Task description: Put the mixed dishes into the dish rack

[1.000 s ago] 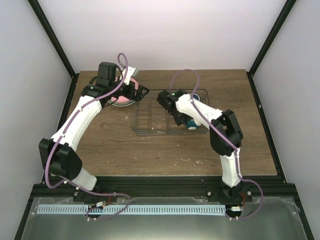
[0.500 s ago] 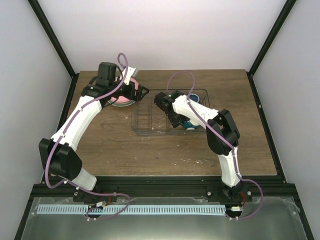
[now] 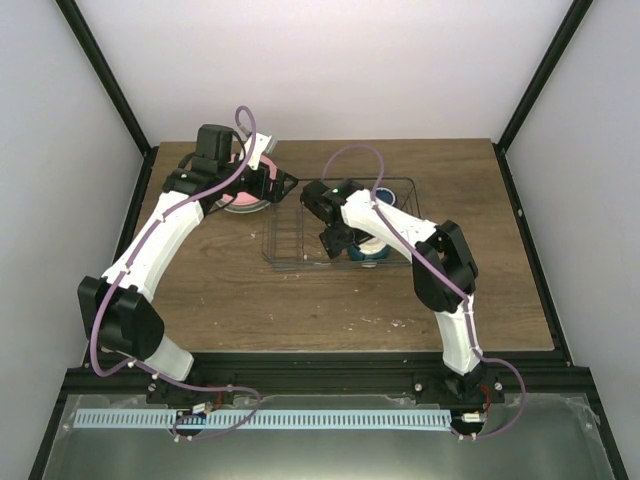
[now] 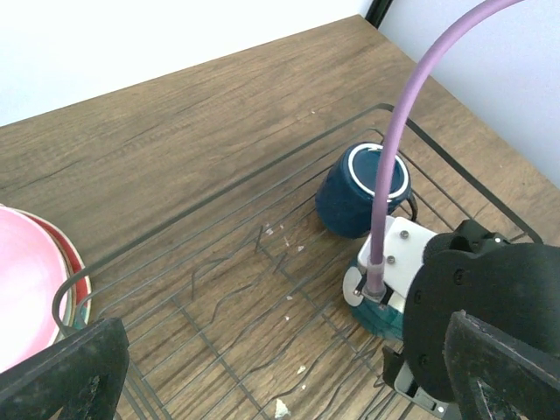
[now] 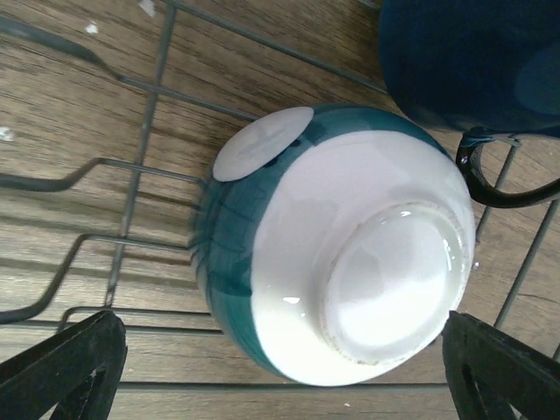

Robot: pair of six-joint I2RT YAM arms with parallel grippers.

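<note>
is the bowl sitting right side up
No, the bowl is flipped over, with its white base and foot ring facing up toward the right wrist camera.

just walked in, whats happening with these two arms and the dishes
Two robot arms are loading a dish rack. The bowl lies upside down in the rack beside the dark blue mug, and the right gripper hangs open over it, holding nothing. The left gripper, also open and empty, hovers by the pink plate, which tops a stack outside the rack, not yet loaded.
</note>
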